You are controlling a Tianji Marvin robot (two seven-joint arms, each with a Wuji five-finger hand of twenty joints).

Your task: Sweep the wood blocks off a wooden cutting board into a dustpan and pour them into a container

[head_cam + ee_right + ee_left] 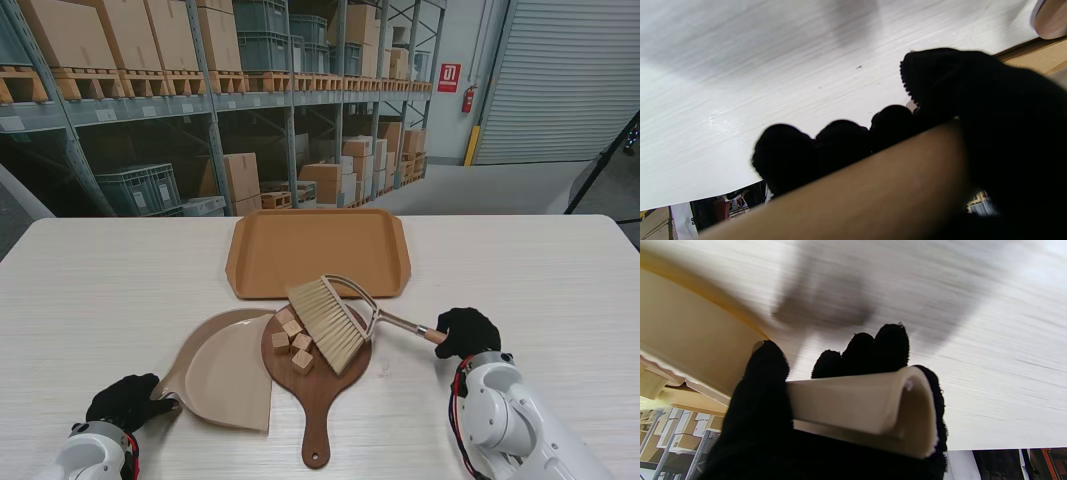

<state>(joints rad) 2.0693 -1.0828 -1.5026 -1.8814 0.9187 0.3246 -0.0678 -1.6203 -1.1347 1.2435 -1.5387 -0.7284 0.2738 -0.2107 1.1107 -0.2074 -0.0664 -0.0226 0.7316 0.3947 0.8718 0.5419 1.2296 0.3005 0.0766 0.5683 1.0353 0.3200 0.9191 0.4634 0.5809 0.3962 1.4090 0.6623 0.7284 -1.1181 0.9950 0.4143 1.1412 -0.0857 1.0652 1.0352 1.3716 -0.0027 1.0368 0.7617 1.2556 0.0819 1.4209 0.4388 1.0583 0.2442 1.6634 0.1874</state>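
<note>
Several small wood blocks [292, 340] lie on the round wooden cutting board [325, 385], on its left half. A hand brush [330, 318] rests its bristles on the board just right of the blocks. My right hand [468, 330] is shut on the brush's wooden handle [853, 196]. A beige dustpan [225, 370] lies flat with its mouth against the board's left edge. My left hand [125, 400] is shut on the dustpan's handle [857, 406] at the near left.
A tan tray [318, 250] sits beyond the board, toward the table's far side. The cutting board's handle [317, 445] points toward me. Warehouse shelving stands behind the table.
</note>
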